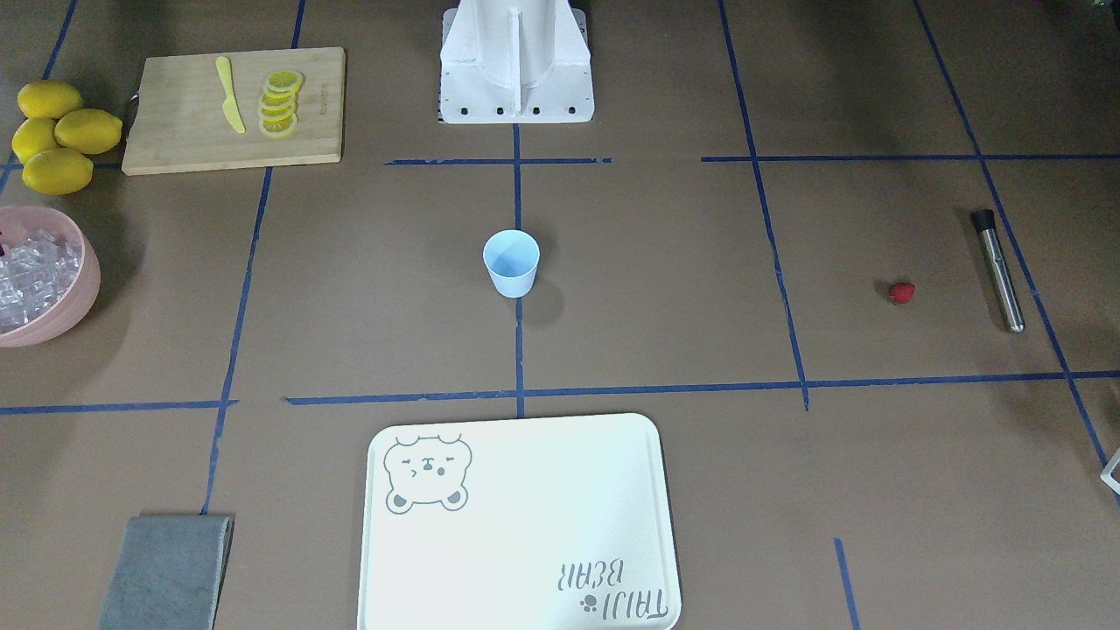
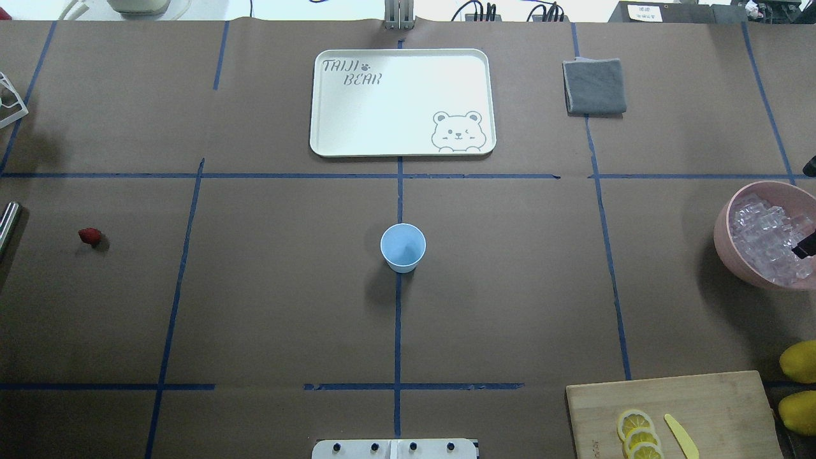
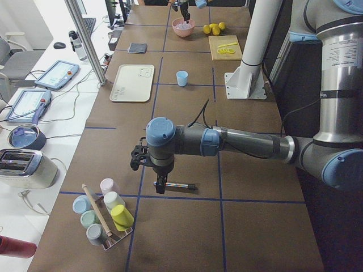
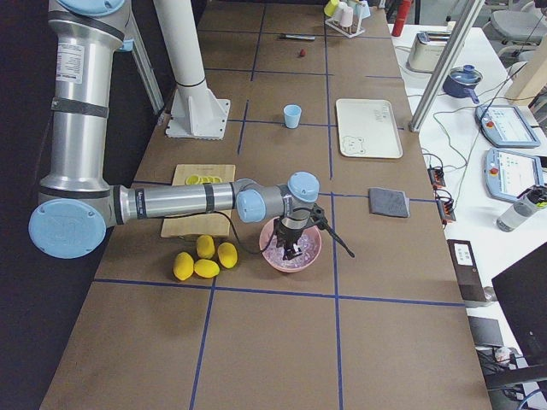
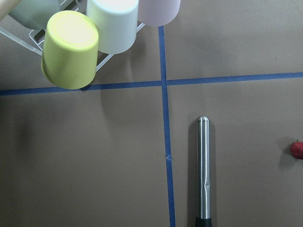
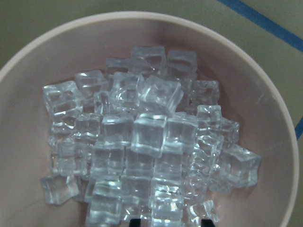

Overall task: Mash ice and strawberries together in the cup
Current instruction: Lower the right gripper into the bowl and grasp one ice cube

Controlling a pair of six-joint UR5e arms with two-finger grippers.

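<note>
With the cup [image 1: 511,262] empty, the right claw [image 6: 168,221] is spread over the ice [image 6: 151,137]; one cube must be pinched. The left claw [image 3: 160,184] is empty; whether it is open or closed cannot be judged.

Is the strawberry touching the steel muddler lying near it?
Apart. The left wrist view shows bare brown table between the strawberry and the steel muddler.

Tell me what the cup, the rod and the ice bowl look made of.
Cup: pale blue, matte, likely plastic. Rod: brushed metal, judging by its long bright sheen; the black end could be rubber or plastic. Bowl: pink, smooth, dull gloss, probably plastic, though glazed ceramic can't be ruled out.
</note>
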